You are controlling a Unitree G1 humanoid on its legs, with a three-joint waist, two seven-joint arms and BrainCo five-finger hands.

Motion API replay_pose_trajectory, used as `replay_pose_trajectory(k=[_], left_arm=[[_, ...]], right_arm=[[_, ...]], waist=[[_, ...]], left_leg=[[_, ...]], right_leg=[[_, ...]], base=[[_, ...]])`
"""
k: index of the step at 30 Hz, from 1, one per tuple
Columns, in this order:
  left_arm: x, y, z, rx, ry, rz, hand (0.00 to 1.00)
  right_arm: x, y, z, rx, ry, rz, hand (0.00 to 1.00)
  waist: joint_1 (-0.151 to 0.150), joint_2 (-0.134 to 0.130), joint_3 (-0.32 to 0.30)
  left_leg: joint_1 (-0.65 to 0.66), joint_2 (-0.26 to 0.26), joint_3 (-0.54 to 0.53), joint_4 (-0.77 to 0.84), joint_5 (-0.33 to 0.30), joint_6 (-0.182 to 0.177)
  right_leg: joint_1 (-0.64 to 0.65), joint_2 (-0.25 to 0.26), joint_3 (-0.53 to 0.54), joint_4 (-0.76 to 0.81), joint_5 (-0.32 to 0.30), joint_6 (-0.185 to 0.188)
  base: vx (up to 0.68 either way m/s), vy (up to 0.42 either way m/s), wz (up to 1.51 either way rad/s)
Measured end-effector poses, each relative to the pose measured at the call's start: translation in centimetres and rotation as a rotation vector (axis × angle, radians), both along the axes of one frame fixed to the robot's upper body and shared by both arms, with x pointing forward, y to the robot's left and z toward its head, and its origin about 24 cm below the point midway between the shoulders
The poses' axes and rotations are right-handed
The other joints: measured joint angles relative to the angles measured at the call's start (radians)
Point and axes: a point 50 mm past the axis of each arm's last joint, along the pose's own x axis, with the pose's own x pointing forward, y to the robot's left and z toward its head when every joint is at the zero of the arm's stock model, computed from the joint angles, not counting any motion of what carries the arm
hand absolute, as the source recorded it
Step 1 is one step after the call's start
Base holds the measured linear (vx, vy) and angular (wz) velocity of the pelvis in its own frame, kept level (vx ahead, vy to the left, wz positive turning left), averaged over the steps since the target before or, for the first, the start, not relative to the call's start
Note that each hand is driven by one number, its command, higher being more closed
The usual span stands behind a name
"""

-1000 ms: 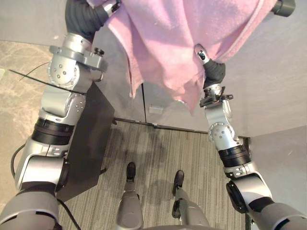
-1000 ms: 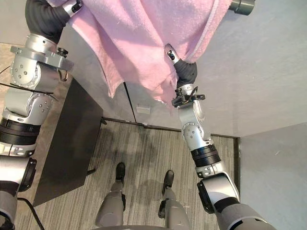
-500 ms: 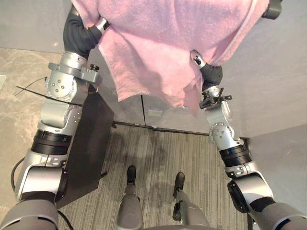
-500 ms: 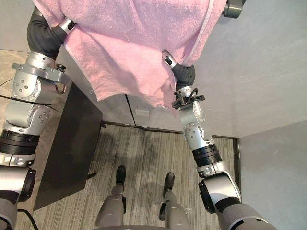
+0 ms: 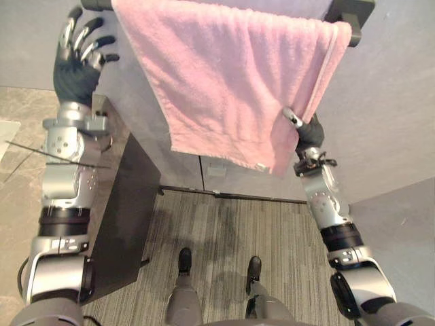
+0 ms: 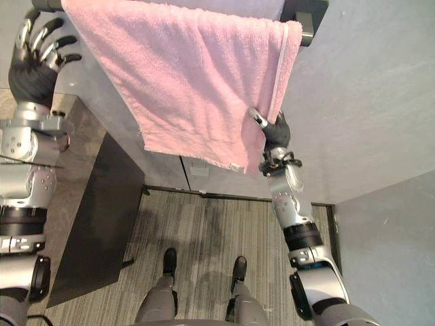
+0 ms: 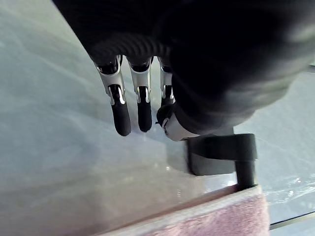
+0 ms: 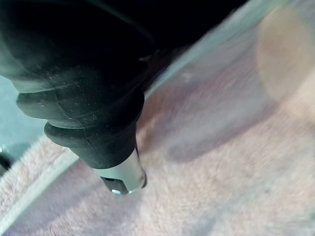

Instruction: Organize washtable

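Pink towel [image 5: 224, 81] hung over the dark rail [image 5: 343, 12]. Left hand [image 5: 76, 64] was up beside the rail's end, fingers [image 7: 120, 113] released, straight in its wrist view. Right hand [image 5: 307, 132] lay at the towel's lower corner; grasp could not be told.

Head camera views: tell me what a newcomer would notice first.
A big pink towel draped over a dark rail at the top of the view takes the eye first, hanging down wide and flat. The left hand is raised at the upper left beside the towel's edge, fingers spread. The right hand is up at the towel's lower right corner.
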Motion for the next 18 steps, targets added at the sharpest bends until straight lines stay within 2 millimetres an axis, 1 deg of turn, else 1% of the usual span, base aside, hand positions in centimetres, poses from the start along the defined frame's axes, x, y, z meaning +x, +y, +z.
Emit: replay_pose_trajectory(k=[2,3,5,6,7,8,9,10,11,13,15,16,18], left_arm=[[-0.4,0.7,-2.2,0.010,0.077,0.028,0.00],[-0.6,0.7,-2.8,0.013,0.098,0.034,0.00],[-1.5,0.9,-5.7,-0.004,0.172,0.054,0.00],[-1.8,1.0,-6.4,-0.004,0.193,0.066,0.00],[-2.4,1.4,-8.0,-0.001,0.241,0.086,0.00],[-3.2,1.8,-9.4,0.000,0.289,0.115,0.00],[-3.7,2.0,-10.2,0.004,0.314,0.131,0.00],[-4.6,2.1,-11.4,0.000,0.348,0.150,0.00],[-5.4,2.1,-12.4,-0.001,0.378,0.157,0.00],[-6.5,2.1,-13.8,-0.017,0.417,0.173,0.00],[-8.4,1.7,-16.2,-0.043,0.489,0.197,0.00],[-8.9,1.6,-16.9,-0.057,0.507,0.206,0.00],[-11.1,0.9,-19.6,-0.100,0.602,0.226,0.00]], right_arm=[[-0.7,-0.5,-1.8,-0.003,0.058,-0.015,0.00],[-0.9,-0.7,-2.5,-0.006,0.080,-0.017,0.00],[-2.3,-1.3,-5.1,-0.036,0.171,-0.032,0.00],[-2.7,-1.4,-5.8,-0.041,0.195,-0.033,0.00],[-3.4,-1.7,-7.2,-0.050,0.239,-0.041,0.00],[-4.1,-1.8,-8.2,-0.065,0.274,-0.045,0.00],[-4.6,-1.9,-8.7,-0.070,0.291,-0.044,0.00],[-5.5,-2.2,-9.4,-0.071,0.310,-0.043,0.00],[-6.4,-2.4,-10.0,-0.077,0.325,-0.046,0.00],[-7.5,-2.5,-10.9,-0.084,0.352,-0.049,0.00],[-9.2,-2.5,-12.8,-0.074,0.422,-0.064,0.00],[-9.7,-2.5,-13.3,-0.065,0.440,-0.069,0.00],[-11.7,-2.1,-15.2,-0.031,0.515,-0.073,0.00]], waist=[[-0.003,0.000,-0.001],[-0.003,0.001,-0.004],[-0.002,0.002,-0.032],[-0.002,0.001,-0.040],[-0.001,0.002,-0.055],[-0.001,0.002,-0.057],[-0.002,0.002,-0.057],[0.000,0.002,-0.059],[-0.001,0.002,-0.066],[-0.001,0.001,-0.082],[-0.002,0.004,-0.105],[-0.002,0.005,-0.111],[-0.004,0.010,-0.123]], left_leg=[[0.013,0.000,0.004,0.000,-0.006,-0.005],[0.015,0.000,0.004,0.000,-0.008,-0.005],[0.017,0.001,0.005,0.000,-0.012,-0.008],[0.018,0.001,0.005,0.000,-0.015,-0.011],[0.020,0.003,0.006,0.000,-0.016,-0.011],[0.034,0.004,0.009,0.000,-0.017,-0.011],[0.042,0.004,0.011,0.000,-0.024,-0.015],[0.054,0.005,0.013,0.000,-0.028,-0.014],[0.059,0.005,0.014,0.000,-0.031,-0.015],[0.062,0.005,0.014,-0.001,-0.035,-0.019],[0.071,0.004,0.017,-0.007,-0.038,-0.017],[0.073,0.004,0.018,-0.007,-0.039,-0.016],[0.087,0.003,0.021,-0.008,-0.041,-0.012]], right_leg=[[0.010,0.000,0.001,0.000,-0.001,0.001],[0.012,0.000,0.001,0.000,-0.001,0.000],[0.013,0.000,0.002,-0.001,-0.003,0.000],[0.013,0.001,0.002,-0.001,-0.004,0.000],[0.015,0.002,0.003,-0.001,-0.004,-0.001],[0.025,0.003,0.006,-0.001,-0.006,-0.002],[0.032,0.004,0.008,-0.001,-0.009,-0.001],[0.042,0.004,0.011,-0.001,-0.014,-0.004],[0.046,0.004,0.013,-0.002,-0.022,0.003],[0.048,0.004,0.017,-0.002,-0.023,0.002],[0.055,0.004,0.024,-0.002,-0.029,0.003],[0.056,0.004,0.025,-0.002,-0.030,0.003],[0.067,0.003,0.027,0.000,-0.033,0.004]], base=[[-0.03,0.001,-0.06],[-0.03,0.000,-0.04],[0.00,0.000,0.00],[0.00,0.000,0.00],[-0.01,-0.004,-0.05],[-0.01,-0.005,-0.07],[-0.02,-0.004,-0.09],[-0.03,-0.004,-0.06],[-0.02,-0.004,-0.05],[0.00,-0.002,-0.02],[-0.01,-0.002,-0.04],[0.00,-0.001,-0.03],[0.02,-0.001,-0.04]])
